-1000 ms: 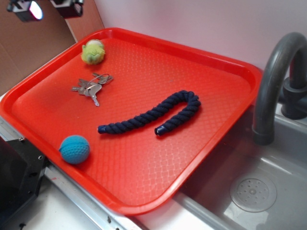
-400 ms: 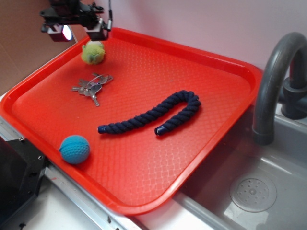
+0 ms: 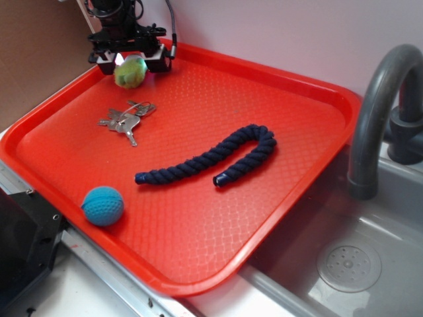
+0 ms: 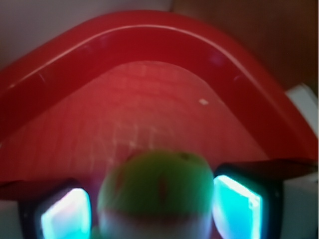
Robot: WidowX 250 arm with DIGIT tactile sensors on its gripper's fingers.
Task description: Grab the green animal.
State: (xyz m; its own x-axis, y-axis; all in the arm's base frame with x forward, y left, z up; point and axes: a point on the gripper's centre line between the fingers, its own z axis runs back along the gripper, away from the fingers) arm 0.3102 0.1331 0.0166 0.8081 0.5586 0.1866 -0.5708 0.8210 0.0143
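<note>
Right — your gripper sits at the tray's far-left corner, fingers spread either side of the green animal — rim close behind, open tray toward the keys.

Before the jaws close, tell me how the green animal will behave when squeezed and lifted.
The green animal looks fuzzy and plush, so it will probably compress rather than resist. Its small size suggests it is light. Being roundish, it could roll across the red tray if nudged off-centre, though it now sits between the open jaws of the gripper.
</note>
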